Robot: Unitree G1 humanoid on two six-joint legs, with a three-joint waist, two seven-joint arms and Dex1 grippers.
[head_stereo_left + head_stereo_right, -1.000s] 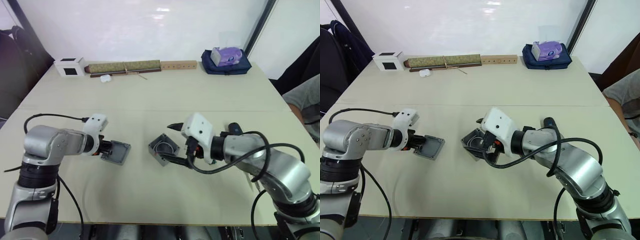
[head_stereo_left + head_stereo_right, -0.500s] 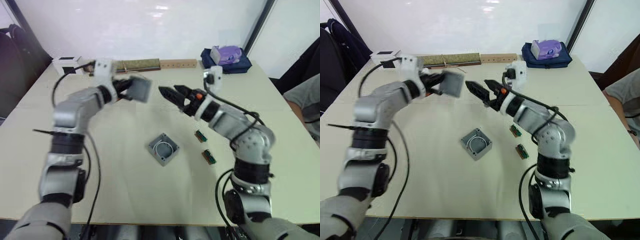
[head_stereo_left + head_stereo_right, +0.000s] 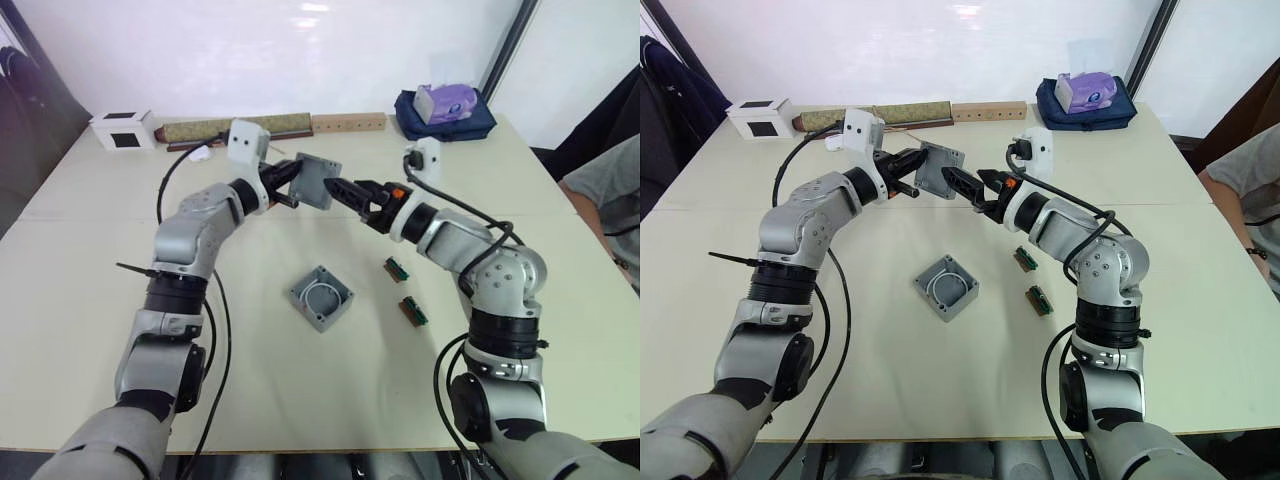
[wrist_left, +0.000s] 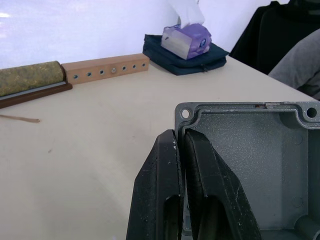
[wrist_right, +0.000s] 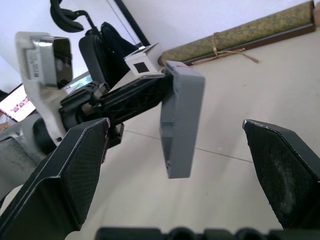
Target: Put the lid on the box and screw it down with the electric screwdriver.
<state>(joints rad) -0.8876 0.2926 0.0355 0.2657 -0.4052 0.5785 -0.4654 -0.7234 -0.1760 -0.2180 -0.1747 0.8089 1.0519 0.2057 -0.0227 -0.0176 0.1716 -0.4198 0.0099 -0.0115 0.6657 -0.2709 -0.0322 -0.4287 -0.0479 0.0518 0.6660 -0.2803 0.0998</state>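
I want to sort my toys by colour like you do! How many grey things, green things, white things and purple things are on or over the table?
Grey: 2, the lid and the box
Green: 2 small parts
White: 2, the cube and a small case
Purple: 1 tissue pack
Total: 7

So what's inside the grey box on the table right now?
The box sits open on the table with a white ring inside and nothing else visible. The lid is held up in the air by the left gripper.

I see bright, even light from the glaring white back wall (image 3: 300, 50), soft shadows, and sharp frames throughout.
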